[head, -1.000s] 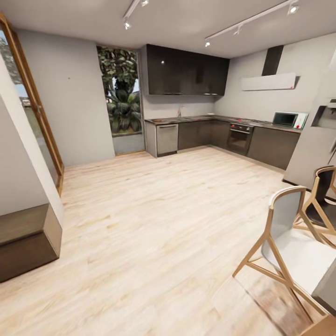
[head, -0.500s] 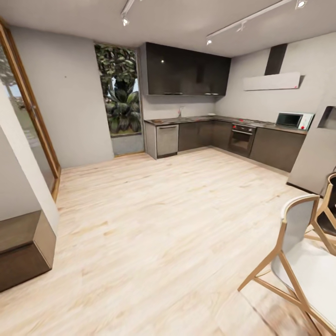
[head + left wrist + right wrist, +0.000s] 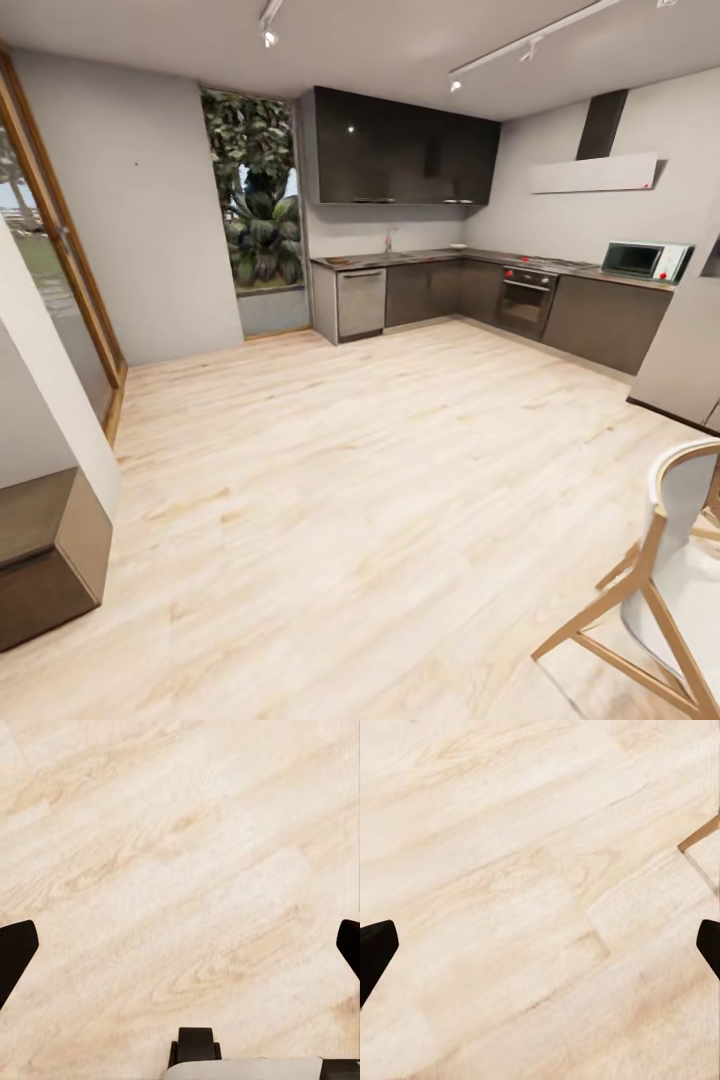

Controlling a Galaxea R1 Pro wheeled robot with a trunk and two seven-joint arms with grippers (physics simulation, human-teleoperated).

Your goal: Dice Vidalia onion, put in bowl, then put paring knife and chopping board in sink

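Nearest, both wrist cameras look straight down at bare wood floor [image 3: 180, 855]. The left gripper [image 3: 180, 945] has its dark fingers spread to the picture's edges with nothing between them, and the right gripper [image 3: 540, 945] is the same: wide open, empty.

In the head view, one chair [image 3: 665, 590] in pale wood with a white seat stands at 4 o'clock, close by. One dark wooden block [image 3: 45, 550] sits at 8 o'clock against a white wall. Open floor runs from there to the kitchen [image 3: 480, 270] at 12 to 2 o'clock, well apart from the robot.

The step in hand looks like the drive to the sink. To do it well, I would steer toward 12 o'clock, giving the chair a wide berth, keep both arms tucked and the grippers open, and stop square to the counter with the basin within reach of one arm.

On the countertop [image 3: 430, 256] the tap [image 3: 387, 240] marks the sink; the basin is too far off to make out, so the onion, board and knife cannot be told. One small white shape at 1 o'clock may be the bowl [image 3: 458, 246]. Further right: one oven [image 3: 525, 298], one microwave [image 3: 640, 259], one hood [image 3: 595, 172]. One run of black upper cabinets [image 3: 400, 150] hangs above, and one tall window [image 3: 255, 200] shows plants at 11 o'clock.
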